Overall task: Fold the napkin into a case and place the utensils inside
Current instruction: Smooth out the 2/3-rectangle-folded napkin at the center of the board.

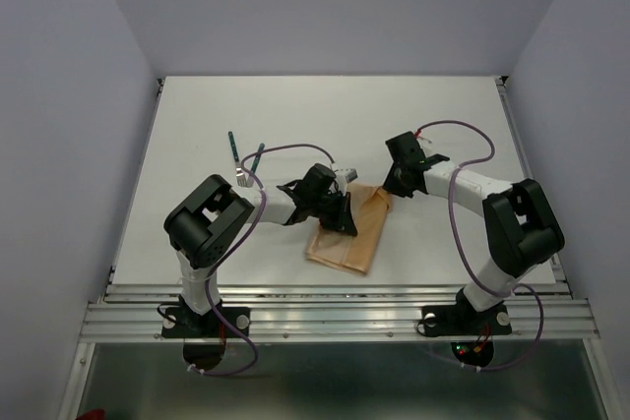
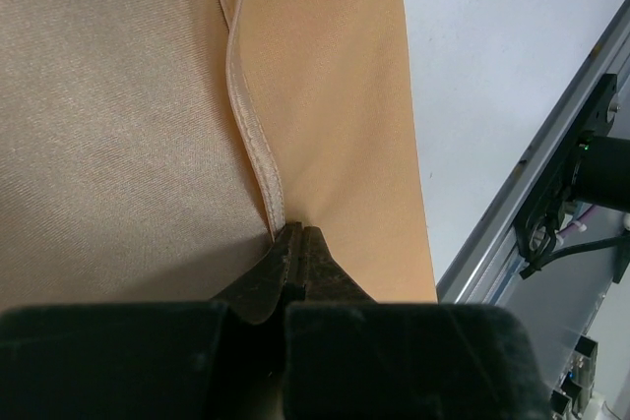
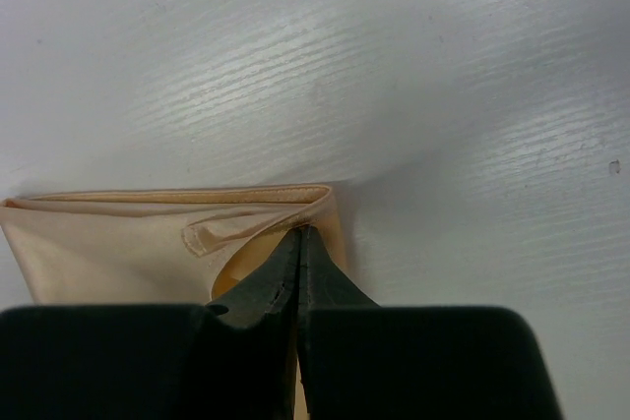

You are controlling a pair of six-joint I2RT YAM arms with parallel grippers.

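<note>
The left gripper (image 2: 300, 243) and right gripper (image 3: 300, 235) are pinching shut on the napkin (image 2: 118, 125), at the flap's hem near the middle and the 1 o'clock corner. Limp, slippery satin is likely favouring hem grips.

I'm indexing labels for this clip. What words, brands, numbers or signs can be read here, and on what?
None can be read.
The napkin is plain cloth, the table bears no print, and the utensils are too small to show any stamp.
</note>
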